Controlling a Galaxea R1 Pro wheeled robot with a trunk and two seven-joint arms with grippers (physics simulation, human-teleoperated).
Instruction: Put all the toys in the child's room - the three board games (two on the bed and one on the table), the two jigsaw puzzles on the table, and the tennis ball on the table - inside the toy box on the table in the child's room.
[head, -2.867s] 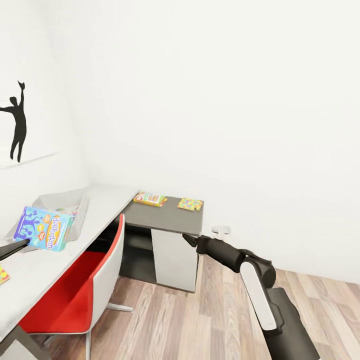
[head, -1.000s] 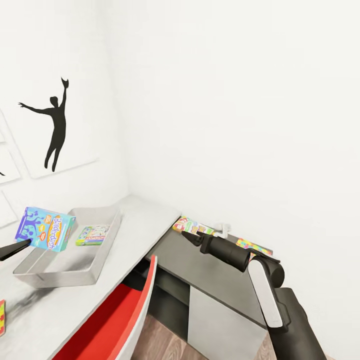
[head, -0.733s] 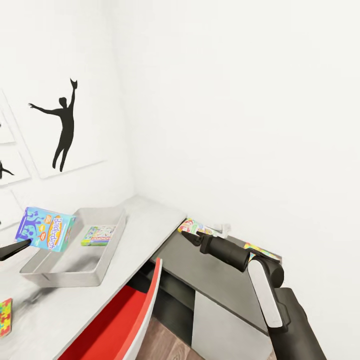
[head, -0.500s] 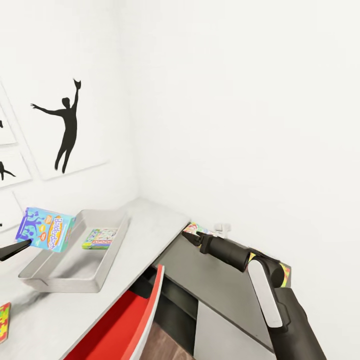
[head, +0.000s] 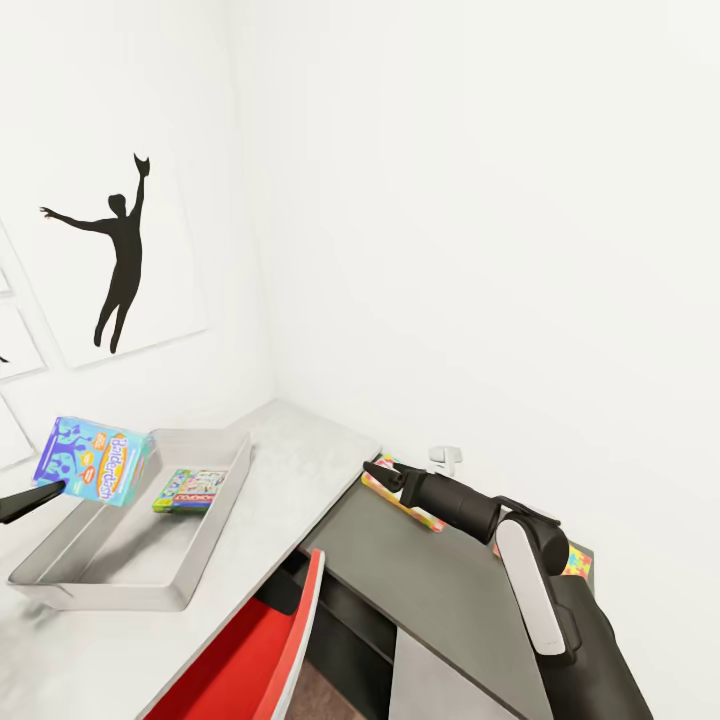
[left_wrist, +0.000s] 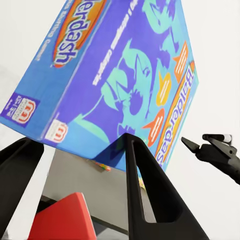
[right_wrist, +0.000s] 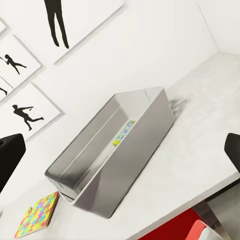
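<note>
My left gripper (head: 35, 497) is shut on a blue board game box (head: 92, 473) lettered Balderdash, held up over the left rim of the light grey toy box (head: 130, 560). In the left wrist view the blue box (left_wrist: 115, 75) sits between the two black fingers (left_wrist: 145, 195). A green-and-white board game (head: 190, 490) lies flat inside the toy box. My right gripper (head: 382, 474) hovers open over the table's dark grey top (head: 450, 600), just above a flat colourful board game (head: 405, 505). A jigsaw puzzle (head: 576, 562) peeks out behind the right forearm. Another jigsaw puzzle (right_wrist: 37, 212) lies beside the toy box (right_wrist: 145, 130).
A red chair (head: 255, 655) is pushed under the light grey table top (head: 290, 460) at the corner of the L. A small white object (head: 445, 458) stands by the back wall. Silhouette prints (head: 115, 260) hang on the left wall, close behind the toy box.
The camera has swung and closed in on the table, so the toy box and dark top look nearer. The blue box stays in my left gripper; both arms keep their pose.
</note>
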